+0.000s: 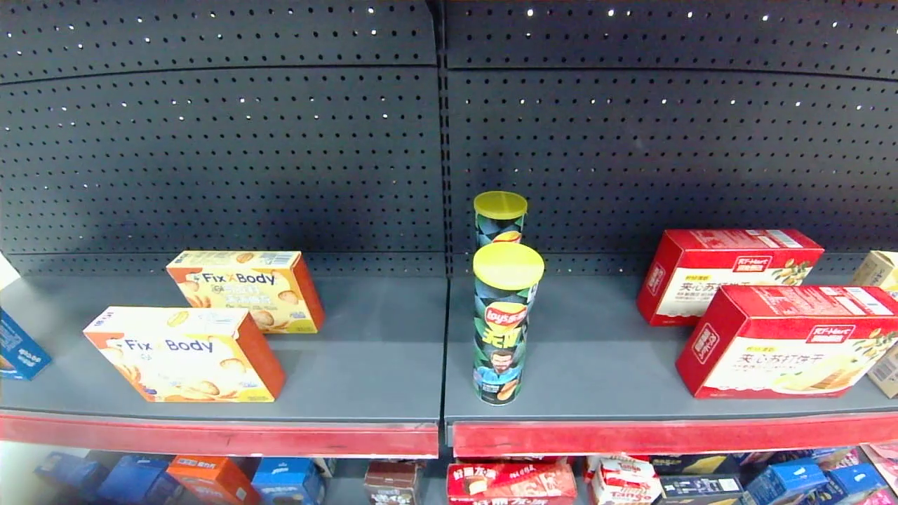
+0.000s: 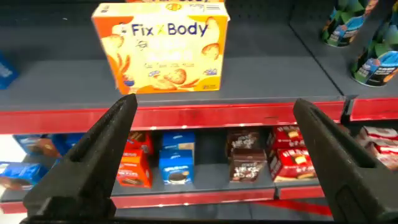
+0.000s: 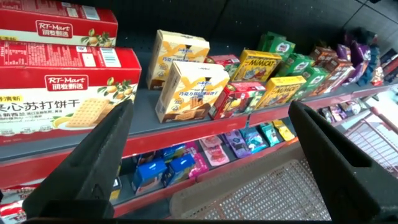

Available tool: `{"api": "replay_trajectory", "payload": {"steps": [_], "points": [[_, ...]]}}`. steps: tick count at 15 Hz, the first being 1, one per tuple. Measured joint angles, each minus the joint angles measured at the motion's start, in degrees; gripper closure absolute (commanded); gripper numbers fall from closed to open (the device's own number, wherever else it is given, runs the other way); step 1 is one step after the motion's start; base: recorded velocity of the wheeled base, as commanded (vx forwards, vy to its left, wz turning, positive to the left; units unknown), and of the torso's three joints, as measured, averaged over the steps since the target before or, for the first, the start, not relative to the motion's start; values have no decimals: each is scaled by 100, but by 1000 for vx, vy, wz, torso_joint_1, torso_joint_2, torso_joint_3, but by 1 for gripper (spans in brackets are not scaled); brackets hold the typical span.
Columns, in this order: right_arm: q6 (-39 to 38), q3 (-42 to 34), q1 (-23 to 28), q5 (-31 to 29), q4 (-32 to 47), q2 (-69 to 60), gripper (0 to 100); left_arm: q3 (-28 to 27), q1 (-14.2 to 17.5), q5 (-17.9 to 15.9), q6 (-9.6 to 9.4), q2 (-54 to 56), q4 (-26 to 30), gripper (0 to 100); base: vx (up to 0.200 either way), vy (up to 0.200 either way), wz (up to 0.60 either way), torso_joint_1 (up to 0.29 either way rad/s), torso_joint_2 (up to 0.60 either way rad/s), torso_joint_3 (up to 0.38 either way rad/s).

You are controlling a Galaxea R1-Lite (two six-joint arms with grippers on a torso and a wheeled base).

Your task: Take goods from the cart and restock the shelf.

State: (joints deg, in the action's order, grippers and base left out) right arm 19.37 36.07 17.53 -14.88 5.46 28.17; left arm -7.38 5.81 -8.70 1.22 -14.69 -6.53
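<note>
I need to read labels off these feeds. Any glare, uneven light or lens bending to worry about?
Head view: the red shelf edge and pegboard seams bow, a lens effect; bright dots shine through the holes. Left wrist view: the yellow box is evenly lit, glare-free. Right wrist view: the red box is bright, the far goods dimmer.

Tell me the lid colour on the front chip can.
Yellow-green lid on the front chip can, clearest in the head view.

Head camera faces the shelf point(image 1: 379, 351); both wrist cameras see its front.
</note>
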Motion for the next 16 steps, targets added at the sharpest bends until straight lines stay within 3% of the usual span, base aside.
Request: {"api": "replay_trajectory", "payload": {"steps": [2,4,6,7,8,9,10,12,15,16], "points": [[2,11,40,-22,0,-15,0,79,35,255,-82,555,354,0,0,0,0,0,0,0],[2,-13,126,-33,12,-65,0,118,46,562,-367,795,356,0,0,0,0,0,0,0],[13,-16,206,-35,30,-119,0,313,49,889,-885,907,189,0,0,0,0,0,0,0],[13,-11,226,-35,30,-141,0,460,51,1102,-1050,940,104,0,0,0,0,0,0,0],[17,-16,273,-39,37,-185,0,581,51,1445,-997,962,117,0,0,0,0,0,0,0],[15,-29,311,-41,44,-216,0,656,51,1515,-874,973,279,0,0,0,0,0,0,0],[15,-33,335,-41,41,-243,0,697,51,1440,-757,984,396,0,0,0,0,0,0,0],[13,-46,355,-41,44,-277,0,727,44,891,-677,992,600,0,0,0,0,0,0,0],[13,-77,479,-39,56,-371,0,730,33,844,-562,992,656,0,0,0,0,0,0,0],[13,-90,518,-39,63,-406,0,735,33,873,-404,992,656,0,0,0,0,0,0,0]]}}
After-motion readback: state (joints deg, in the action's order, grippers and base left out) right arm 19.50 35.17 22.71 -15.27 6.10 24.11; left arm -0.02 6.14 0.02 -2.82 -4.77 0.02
